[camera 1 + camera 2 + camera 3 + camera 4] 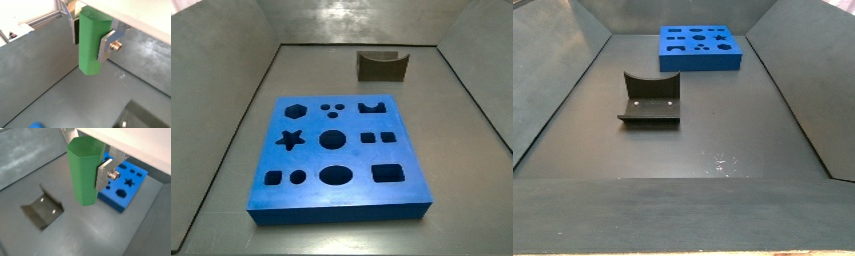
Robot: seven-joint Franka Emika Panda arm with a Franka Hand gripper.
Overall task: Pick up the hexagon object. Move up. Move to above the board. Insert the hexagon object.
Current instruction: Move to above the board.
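My gripper (89,39) is shut on the hexagon object (91,50), a bright green rod that hangs upright between the silver fingers (107,46), its lower end well above the grey floor. It shows the same way in the other wrist view, where the gripper (85,172) holds the rod (81,178) beside the board (127,187). The board is a thick blue block with many cut-outs; it lies flat in both side views (338,150) (700,47). Neither the gripper nor the rod shows in the side views.
The fixture, a dark bracket (381,65) (651,98), stands on the floor apart from the board (43,208). Grey walls (251,80) enclose the floor on all sides. A small blue corner (37,125) shows at a wrist view's edge.
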